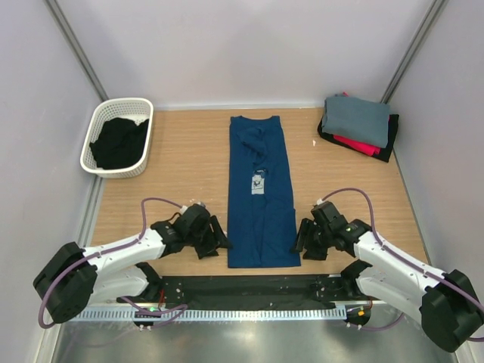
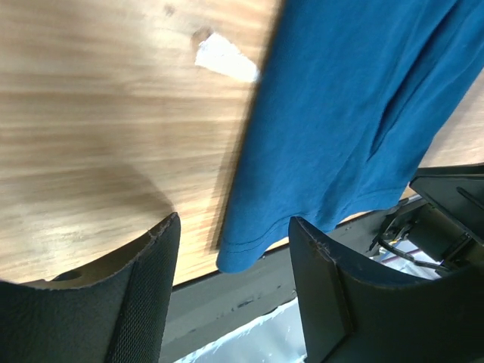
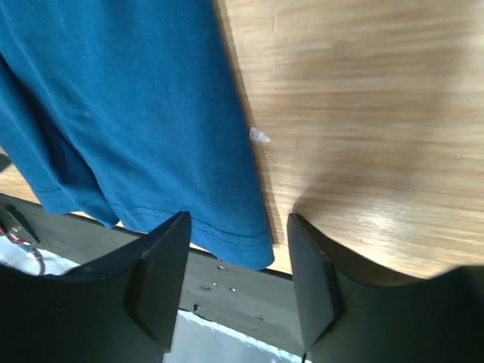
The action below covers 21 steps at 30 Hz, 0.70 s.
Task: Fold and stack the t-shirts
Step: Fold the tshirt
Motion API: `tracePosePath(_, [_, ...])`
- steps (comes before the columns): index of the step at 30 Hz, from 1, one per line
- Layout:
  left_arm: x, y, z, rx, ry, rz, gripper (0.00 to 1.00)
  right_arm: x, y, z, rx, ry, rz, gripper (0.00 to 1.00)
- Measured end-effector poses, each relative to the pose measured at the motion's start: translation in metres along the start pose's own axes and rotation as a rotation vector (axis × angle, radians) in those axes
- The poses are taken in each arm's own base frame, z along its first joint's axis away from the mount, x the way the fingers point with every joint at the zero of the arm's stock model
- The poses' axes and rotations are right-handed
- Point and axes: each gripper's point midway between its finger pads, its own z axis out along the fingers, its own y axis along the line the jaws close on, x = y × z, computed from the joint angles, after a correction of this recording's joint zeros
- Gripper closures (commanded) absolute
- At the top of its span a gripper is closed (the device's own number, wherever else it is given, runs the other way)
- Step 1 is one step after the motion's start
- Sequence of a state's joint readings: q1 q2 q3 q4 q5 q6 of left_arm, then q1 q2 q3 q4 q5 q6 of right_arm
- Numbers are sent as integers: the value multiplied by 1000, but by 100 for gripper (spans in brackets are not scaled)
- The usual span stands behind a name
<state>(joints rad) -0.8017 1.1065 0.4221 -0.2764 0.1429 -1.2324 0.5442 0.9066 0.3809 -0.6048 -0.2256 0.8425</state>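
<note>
A navy blue t-shirt (image 1: 261, 189) lies on the wooden table, folded into a long narrow strip with a pale chest print (image 1: 259, 182) showing. Its hem reaches the near table edge. My left gripper (image 1: 219, 240) is open just left of the hem's left corner (image 2: 246, 253). My right gripper (image 1: 302, 243) is open just right of the hem's right corner (image 3: 242, 242). Neither touches the cloth. A stack of folded grey, red and black t-shirts (image 1: 358, 125) sits at the far right.
A white basket (image 1: 98, 136) holding dark cloth stands at the far left. A small white scrap (image 2: 225, 59) lies on the wood beside the shirt; another shows in the right wrist view (image 3: 259, 136). A black strip (image 1: 249, 291) borders the near table edge.
</note>
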Motion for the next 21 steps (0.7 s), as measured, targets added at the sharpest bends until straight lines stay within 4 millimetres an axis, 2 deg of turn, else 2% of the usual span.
tracePosePath(5, [7,4,2,-3,15,-38,44,8,1,3,-7,11,54,51])
tracePosePath(15, [22,0,7,-1,55,-68,50,19,3,4,-22,32,97,54])
tracePosePath(21, [34,1,8,-15,79,-86,56,23,0,5,-2,51,96,61])
